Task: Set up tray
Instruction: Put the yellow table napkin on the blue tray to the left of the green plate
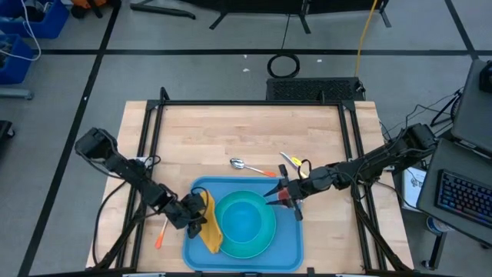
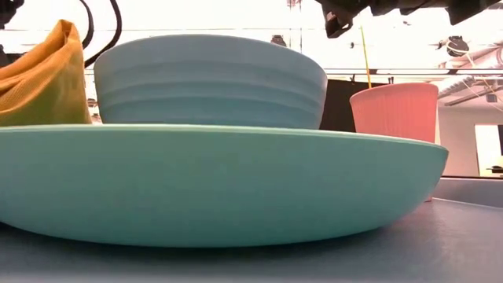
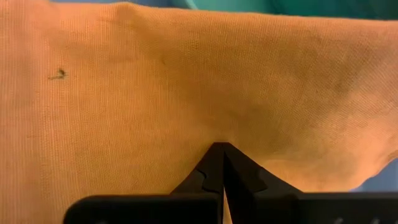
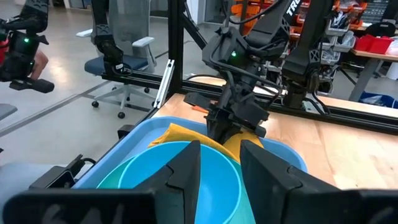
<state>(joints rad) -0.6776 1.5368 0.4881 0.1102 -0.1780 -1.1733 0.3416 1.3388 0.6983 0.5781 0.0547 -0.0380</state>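
The blue tray (image 1: 292,245) lies at the table's near edge. A turquoise plate (image 1: 261,242) sits on it with a turquoise bowl (image 2: 208,79) on top. At the plate's left, a yellow napkin (image 1: 211,231) stands in a peak (image 2: 47,71) with my left gripper (image 1: 197,218) shut on it. A pink cup (image 2: 394,110) stands at the plate's right side. My right gripper (image 1: 278,192) hovers level above the cup, fingers (image 4: 186,168) apart with nothing between them. My left gripper (image 3: 222,149) pinches the napkin's low part (image 3: 217,134) between its two shut fingertips. It comes slanting down from the table's left side (image 4: 233,121). The napkin spreads from the fingers towards the plate, and its lower end (image 1: 214,242) rests on the tray beside the plate.
A spoon (image 1: 240,163) and orange-handled cutlery (image 1: 290,161) lie on the wooden table behind the tray. Another orange-handled piece (image 1: 160,237) lies to the left of the tray. Black frame rails (image 1: 154,138) border the table.
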